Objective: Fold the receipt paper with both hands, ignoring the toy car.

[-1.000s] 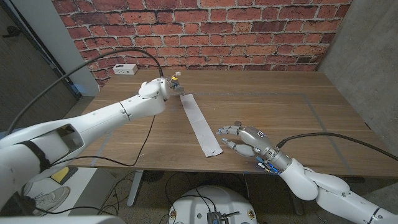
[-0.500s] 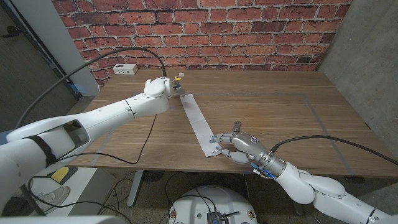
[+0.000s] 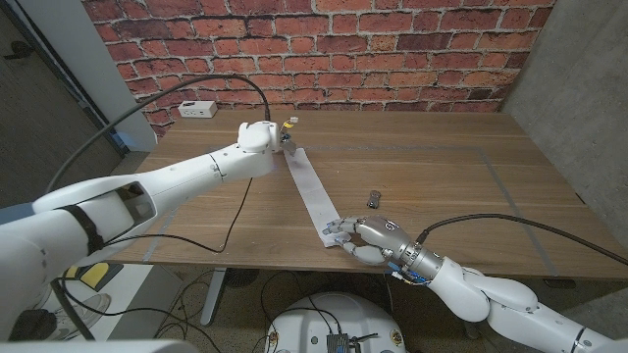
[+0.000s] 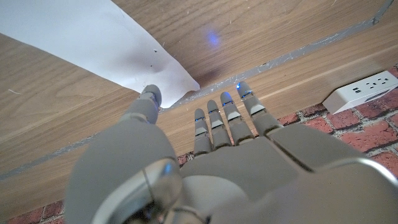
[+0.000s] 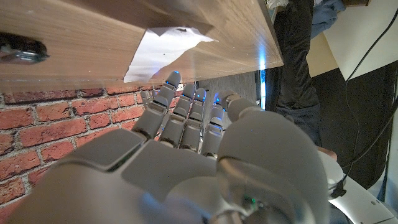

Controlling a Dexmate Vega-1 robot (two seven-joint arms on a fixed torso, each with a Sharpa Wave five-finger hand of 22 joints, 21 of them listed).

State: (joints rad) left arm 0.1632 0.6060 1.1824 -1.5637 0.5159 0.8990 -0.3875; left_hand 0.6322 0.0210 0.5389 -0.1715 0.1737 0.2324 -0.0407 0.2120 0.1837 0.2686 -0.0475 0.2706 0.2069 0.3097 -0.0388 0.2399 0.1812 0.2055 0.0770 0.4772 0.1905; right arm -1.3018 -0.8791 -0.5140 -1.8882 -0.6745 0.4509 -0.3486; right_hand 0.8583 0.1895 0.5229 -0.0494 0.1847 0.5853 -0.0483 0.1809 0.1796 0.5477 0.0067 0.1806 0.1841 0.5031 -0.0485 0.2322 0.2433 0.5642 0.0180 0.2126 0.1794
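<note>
Since a second ago my right hand (image 3: pixel 365 238) has slid in from the right to the near end of the receipt paper (image 3: pixel 311 191), and a small toy car (image 3: pixel 374 200) shows on the bare wood just beyond it. My left hand (image 3: pixel 267 137) has crept a little further along the far end of the strip and stands there now.

On the right, my fingertips (image 5: pixel 172 79) reach the near end of the paper, which looks lifted and crumpled off the table edge in the right wrist view. I cannot tell whether I have it pinched or am only touching it. On the left, my thumb (image 4: pixel 149 98) sits at the far corner of the strip while the other fingers (image 4: pixel 226 112) lie stretched out and apart over the wood beside it; that hand grips nothing and, as far as I can judge, only pins the corner.

The receipt runs as a long white strip from my left hand, toward the far side of the table, diagonally toward the near edge at my right hand.

My worry is the near end. It sits right at the table's lip, so a weak pinch could let it slip off, or crease it crookedly. If my left thumb lifts, the whole strip may drag with my right hand instead of folding. The car lies near my right hand's path, so a wide sweep could knock it.
</note>
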